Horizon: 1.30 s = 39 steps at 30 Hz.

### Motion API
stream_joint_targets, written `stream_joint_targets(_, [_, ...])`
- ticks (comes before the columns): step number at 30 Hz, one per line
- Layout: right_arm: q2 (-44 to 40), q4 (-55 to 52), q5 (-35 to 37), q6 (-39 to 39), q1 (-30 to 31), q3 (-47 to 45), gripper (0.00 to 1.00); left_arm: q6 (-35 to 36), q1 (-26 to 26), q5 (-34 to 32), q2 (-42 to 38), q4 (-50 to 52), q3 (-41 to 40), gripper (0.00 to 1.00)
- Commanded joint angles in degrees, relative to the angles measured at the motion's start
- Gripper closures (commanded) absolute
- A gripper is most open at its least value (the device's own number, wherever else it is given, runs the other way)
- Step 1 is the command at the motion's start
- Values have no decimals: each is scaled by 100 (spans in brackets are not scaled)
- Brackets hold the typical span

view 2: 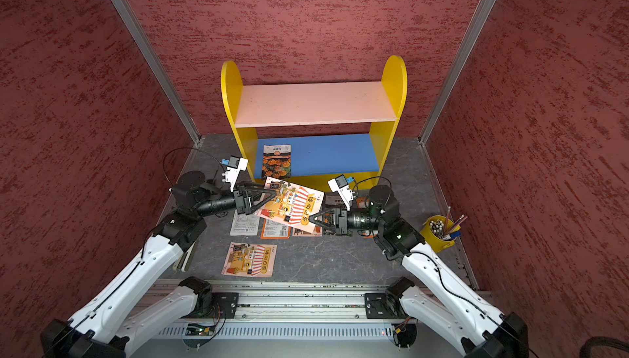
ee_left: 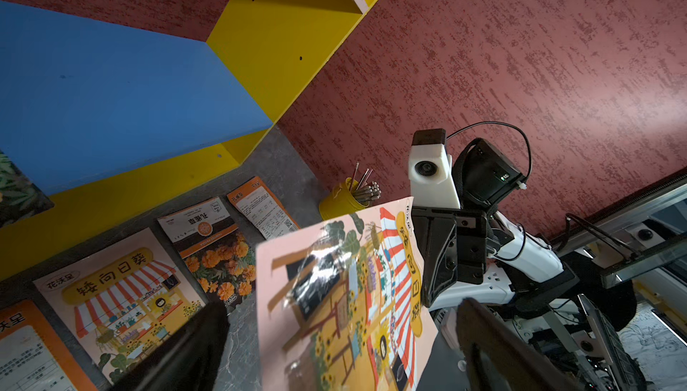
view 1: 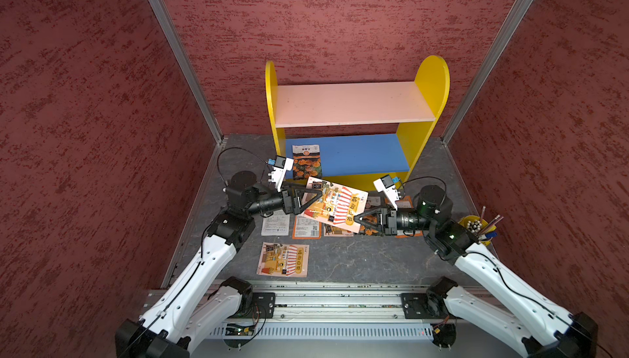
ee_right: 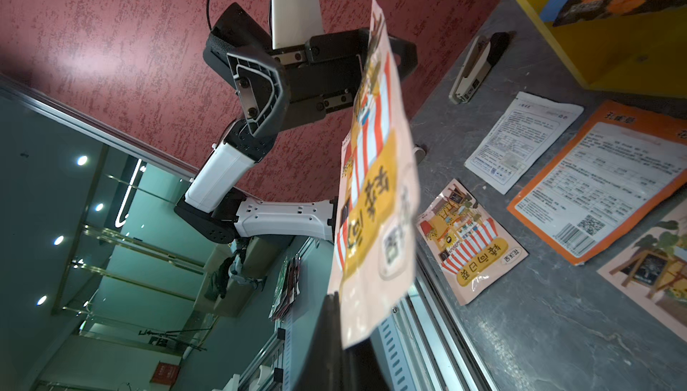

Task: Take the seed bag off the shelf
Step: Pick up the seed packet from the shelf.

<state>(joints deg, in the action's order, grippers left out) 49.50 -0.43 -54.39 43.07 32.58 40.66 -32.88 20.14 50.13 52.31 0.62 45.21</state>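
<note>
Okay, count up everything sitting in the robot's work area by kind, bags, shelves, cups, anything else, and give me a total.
Seed bags: 8
Shelf: 1
Pencil cup: 1
Stapler: 1
Total: 11

Lab test cell: red panel walls (view 1: 85, 135), alu rail (view 1: 340, 300).
</note>
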Motion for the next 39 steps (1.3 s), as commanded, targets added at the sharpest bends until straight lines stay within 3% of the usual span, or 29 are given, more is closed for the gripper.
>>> stream_joint_targets(1, [-23,170,-134,-22,47,153,100,-188,-38,366,45,-438,-96,17])
stream_joint_targets(8, [119,199,115,-145,54,130,100,-329,57,877,187,-394,-117,68])
stream_joint_targets(14, [145,52,131,-281,55,184,100,-298,101,1052,159,-234,-99,100])
stream_joint_targets(15, [135,57,148,-280,53,187,100,-313,106,1052,152,-234,-94,100])
stream_joint_targets(20, [-10,262,365,-94,56,91,71,-482,113,1040,59,-403,-142,100])
stream_joint_targets(23, [-198,907,684,350,49,-188,63,-780,113,975,-57,-832,-326,100])
stream_joint_targets(29, [-278,2047,1073,1004,51,-714,62,-1436,128,736,-132,-1893,-632,100])
stream_joint_targets(39, [-265,2643,1481,1260,108,-937,70,-1518,235,463,-109,-2090,-714,100])
